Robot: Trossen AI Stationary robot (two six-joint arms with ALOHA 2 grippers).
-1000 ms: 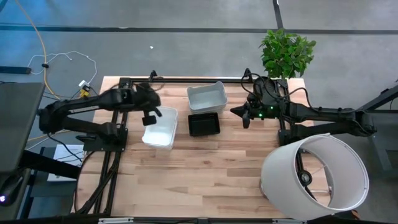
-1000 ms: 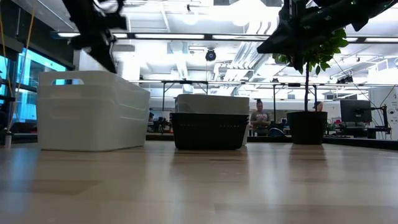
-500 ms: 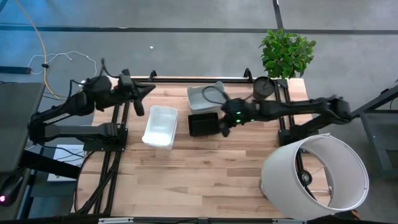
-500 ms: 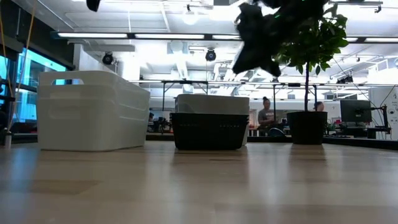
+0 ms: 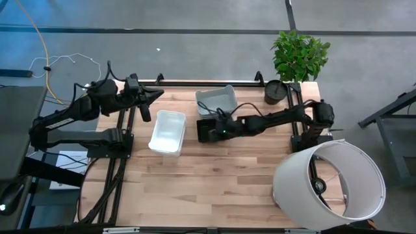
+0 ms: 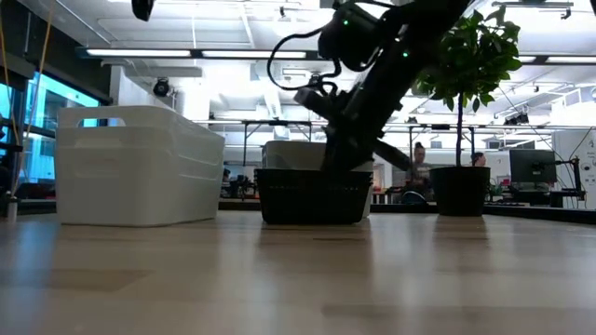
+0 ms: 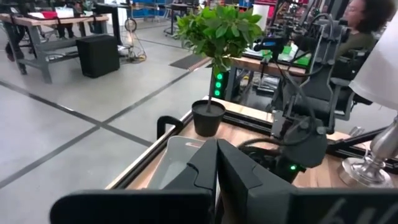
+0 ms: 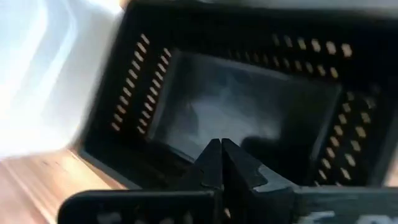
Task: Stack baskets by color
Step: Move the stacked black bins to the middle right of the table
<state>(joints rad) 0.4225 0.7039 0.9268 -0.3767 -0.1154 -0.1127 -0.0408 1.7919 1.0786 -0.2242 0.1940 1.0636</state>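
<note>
The right gripper [image 5: 218,129], fingers pressed together and holding nothing, hangs right over the black basket [image 5: 209,130] beside the white basket [image 5: 167,132]; I'd open those fingers before dropping onto its rim.

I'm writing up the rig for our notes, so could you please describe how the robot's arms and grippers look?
Both arms are dark, nearly black, jointed links with thin black cables looped along them. The right arm shows a small green light near its wrist. The left gripper and right gripper each have two dark, angular fingers.
</note>
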